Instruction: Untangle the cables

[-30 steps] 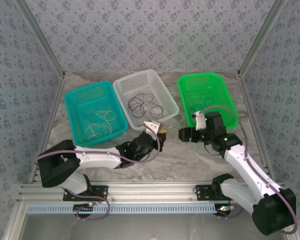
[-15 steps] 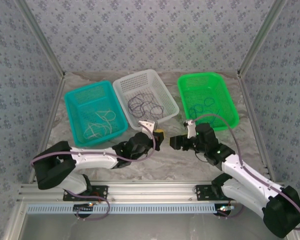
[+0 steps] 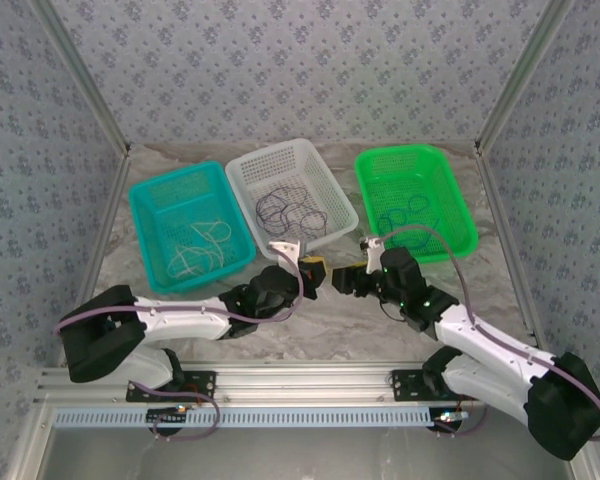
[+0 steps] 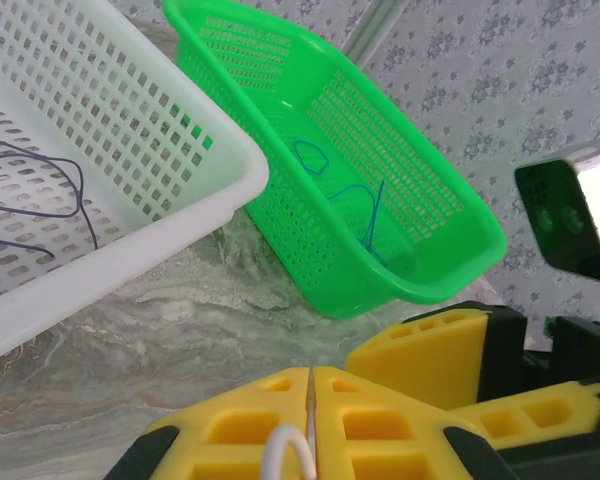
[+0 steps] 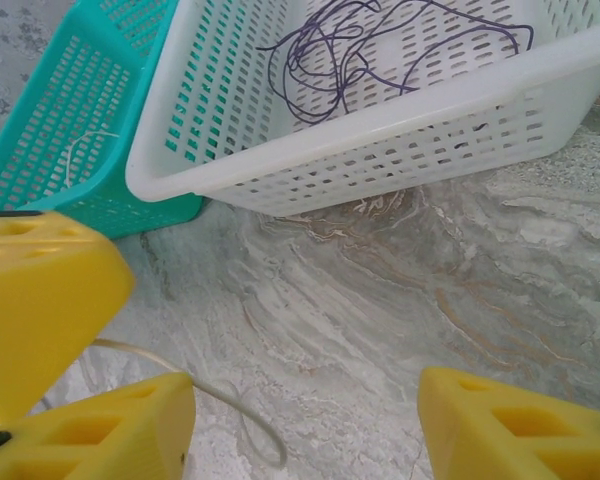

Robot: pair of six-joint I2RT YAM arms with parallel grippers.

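A pale whitish cable [image 4: 285, 445] pokes out as a small loop between the yellow fingers of my left gripper [image 4: 312, 392], which is shut on it. Its free end [image 5: 242, 415] curls over the marble just inside my right gripper [image 5: 305, 430], which stands open around it without touching. In the top view the left gripper [image 3: 311, 268] and right gripper [image 3: 340, 279] nearly meet in front of the white basket. Dark purple cables [image 3: 292, 210] lie in the white basket, blue cables [image 3: 405, 212] in the green one, whitish cables [image 3: 202, 250] in the teal one.
Three baskets stand in a row at the back: teal [image 3: 150, 200], white [image 3: 242, 165], green [image 3: 370, 165]. The white basket's near corner [image 5: 180, 185] is close ahead of the grippers. Metal posts and patterned walls close in both sides.
My right gripper has swung left and nearer, up to the left gripper, with its jaws narrowing. The left gripper has drifted slightly back and left, still shut on the cable.
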